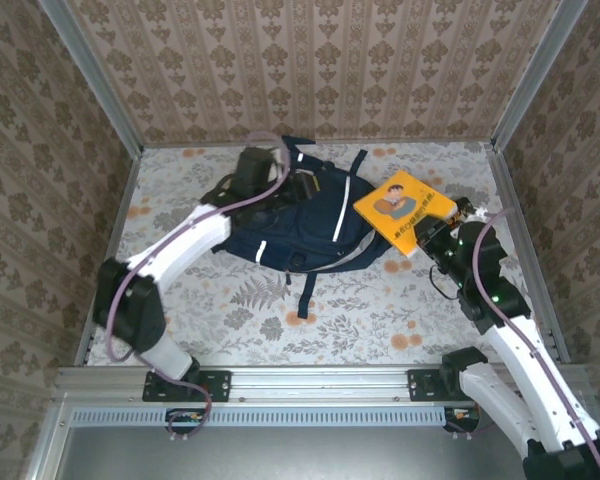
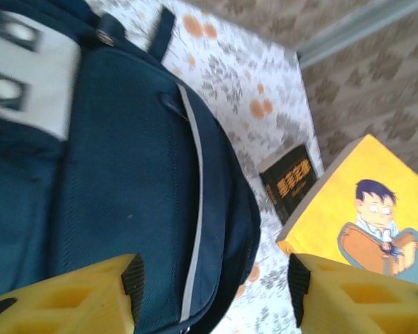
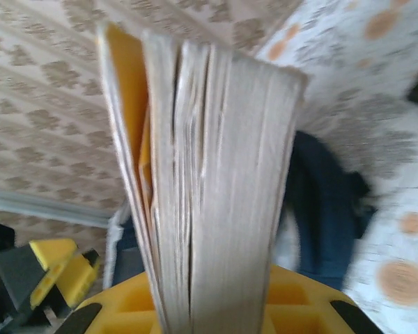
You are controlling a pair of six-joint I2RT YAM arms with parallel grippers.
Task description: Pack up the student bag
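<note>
Left arm: base at near-left, elbow folded out toward the left wall, forearm reaching in and back so the left gripper (image 2: 214, 278) hangs over the student bag (image 1: 290, 220). Its jaws stand apart, nothing between them but the bag's navy cloth underneath. Right arm: reaches up from its near-right base, wrist turned inward, the right gripper (image 1: 435, 238) clamped on the near-right corner of a yellow book (image 1: 405, 210). In the right wrist view the page edges rise straight up out of the jaws. The book is held tilted, with its left corner just beside the bag's right flank. The left wrist view shows a sliver of table (image 1: 380, 310) between them. A black book (image 2: 289, 184) lies flat on the table, part-hidden behind the yellow one. The bag lies left of centre, toward the back wall, with a strap (image 1: 305, 295) trailing toward the near edge. Bare floral surface lies open between the bag and the arm bases, and also at far right. The right wrist sits close to the right-hand rail (image 1: 525, 250).
</note>
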